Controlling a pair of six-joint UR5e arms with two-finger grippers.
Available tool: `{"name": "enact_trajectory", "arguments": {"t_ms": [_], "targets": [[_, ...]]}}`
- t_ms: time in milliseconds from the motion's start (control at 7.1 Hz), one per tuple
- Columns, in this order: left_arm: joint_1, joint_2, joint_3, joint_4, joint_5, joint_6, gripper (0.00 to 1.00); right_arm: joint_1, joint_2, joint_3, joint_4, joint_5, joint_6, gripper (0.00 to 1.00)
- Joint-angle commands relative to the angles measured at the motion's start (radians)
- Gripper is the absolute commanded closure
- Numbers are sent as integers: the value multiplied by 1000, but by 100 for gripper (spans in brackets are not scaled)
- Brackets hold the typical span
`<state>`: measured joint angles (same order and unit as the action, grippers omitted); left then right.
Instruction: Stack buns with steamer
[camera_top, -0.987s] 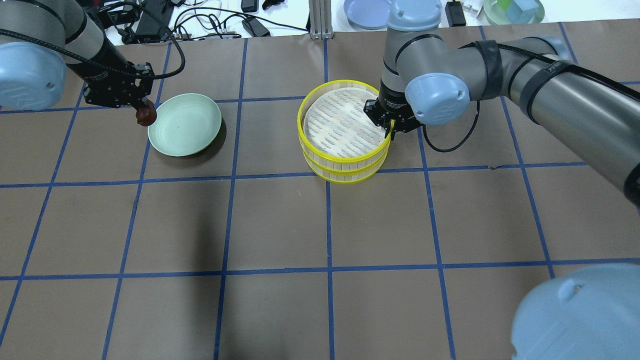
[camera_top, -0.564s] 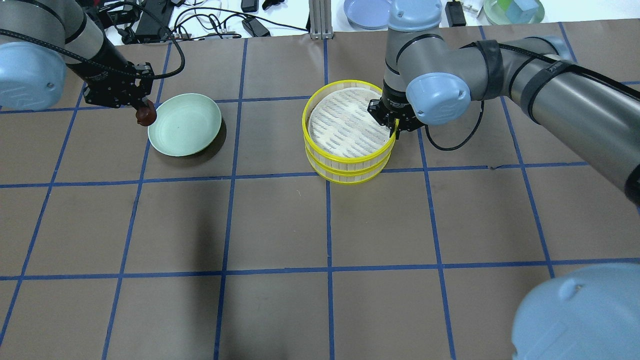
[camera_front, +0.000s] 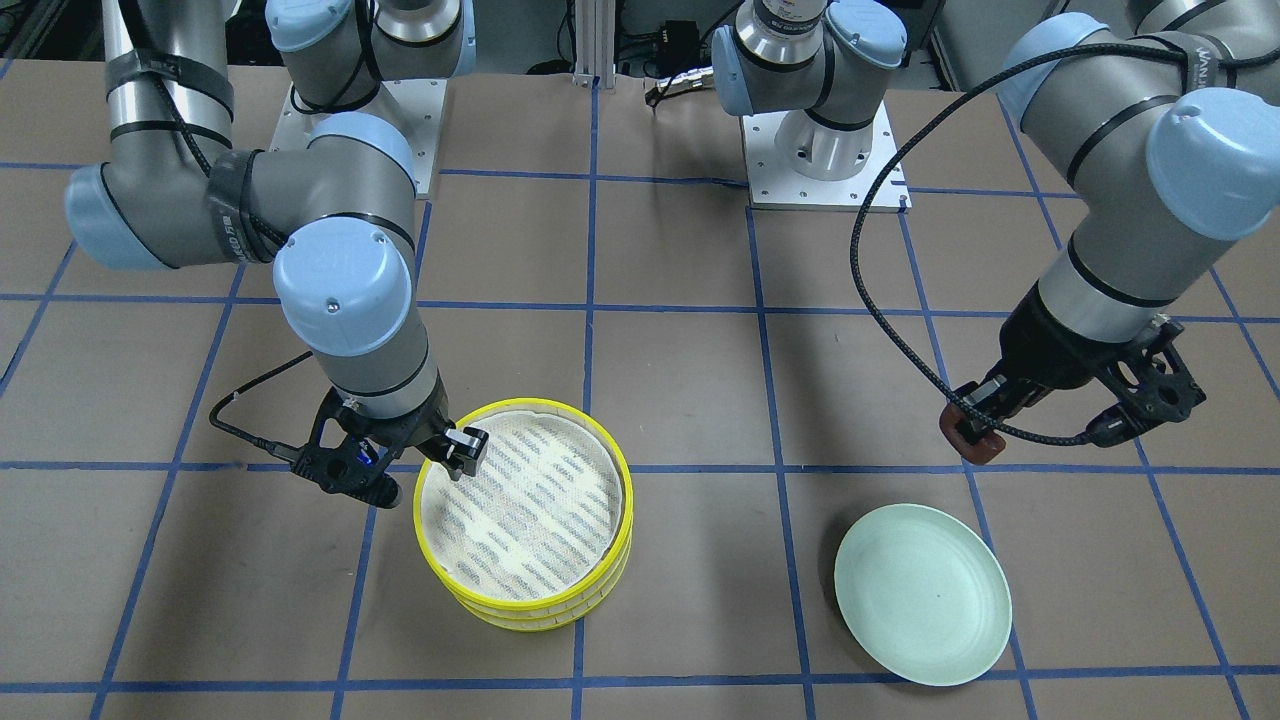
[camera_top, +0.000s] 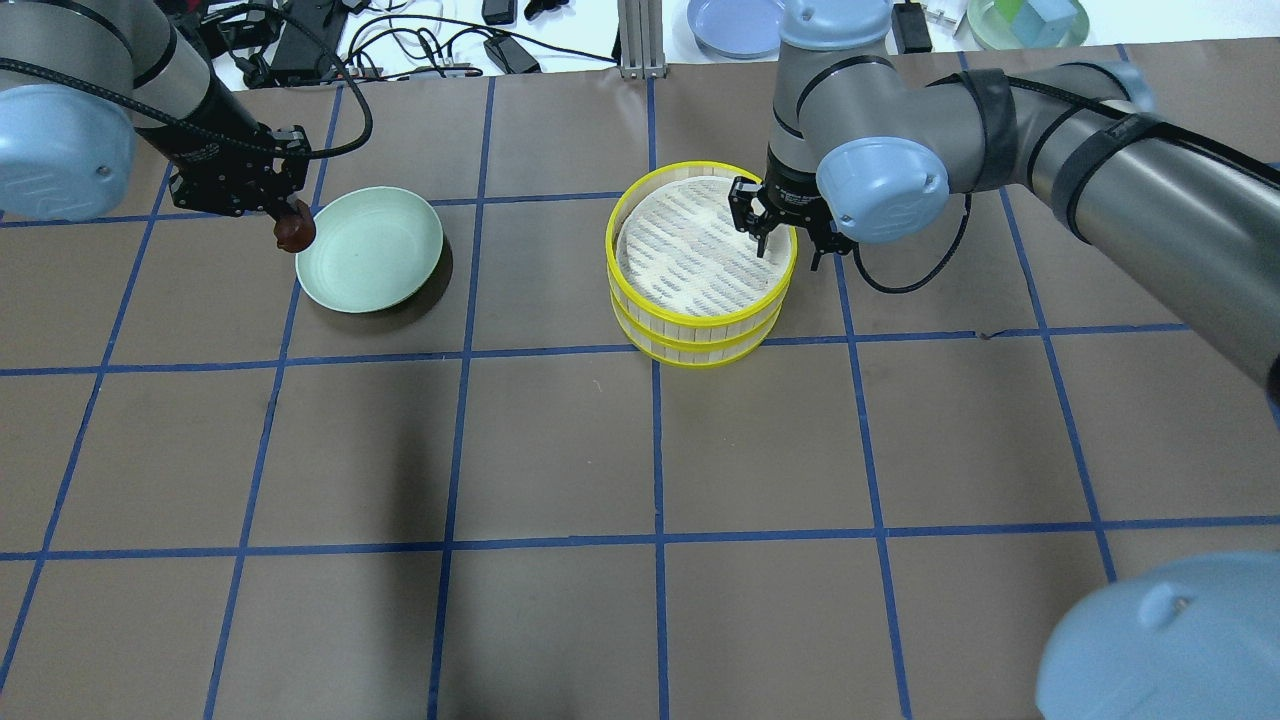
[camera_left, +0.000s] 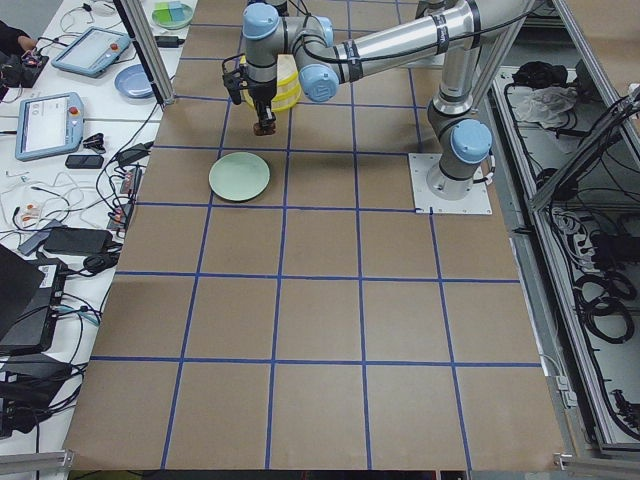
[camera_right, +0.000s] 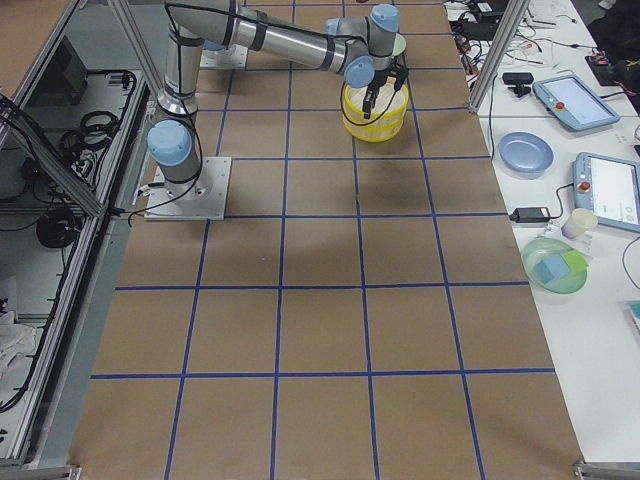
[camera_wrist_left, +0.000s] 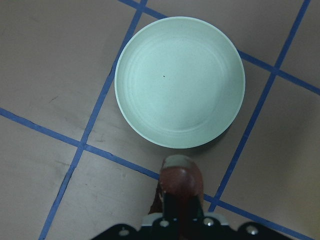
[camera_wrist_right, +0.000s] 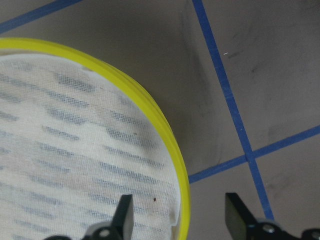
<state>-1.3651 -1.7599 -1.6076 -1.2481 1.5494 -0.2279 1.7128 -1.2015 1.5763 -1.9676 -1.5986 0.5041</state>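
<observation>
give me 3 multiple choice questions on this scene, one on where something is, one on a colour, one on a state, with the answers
1. Where is the reddish-brown bun?
A. in the left gripper, beside the plate
B. lying on the plate
C. on the bare table

2. What colour is the plate?
A. red
B. pale green
C. black

3. How is the right gripper?
A. shut on a cream bun
B. shut on the plate
C. open, fingers astride the rim of the steamer

Answers:
1 A: the left wrist view shows the bun pinched in the gripper, just off the plate's edge.
2 B: it looks pale green in both exterior views and the left wrist view.
3 C: the right wrist view shows one finger inside the yellow rim and one outside, set apart.
</observation>
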Motion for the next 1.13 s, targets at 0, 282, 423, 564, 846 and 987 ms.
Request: {"name": "enact_trajectory", "arguments": {"t_ms": [0,282,423,564,846,987], "targets": [[-2,-1,9,1,-3,-8,100,-39,-135,-25,106,0,-65,6],[-23,-10,15,21,-104,-104,100,-70,-304,-45,270,20,-276,1],[-85,-18,15,79,-106,-172,100,-79,-360,-48,315,8,-380,1],[-156,-30,14,152,-123,-286,100,-81,-410,-47,356,8,-386,1],[-274,-87,12,282,-265,-492,100,-137,-408,-47,387,10,-591,1],[-337,-127,12,383,-278,-552,100,-166,-417,-47,389,11,-637,0]]}}
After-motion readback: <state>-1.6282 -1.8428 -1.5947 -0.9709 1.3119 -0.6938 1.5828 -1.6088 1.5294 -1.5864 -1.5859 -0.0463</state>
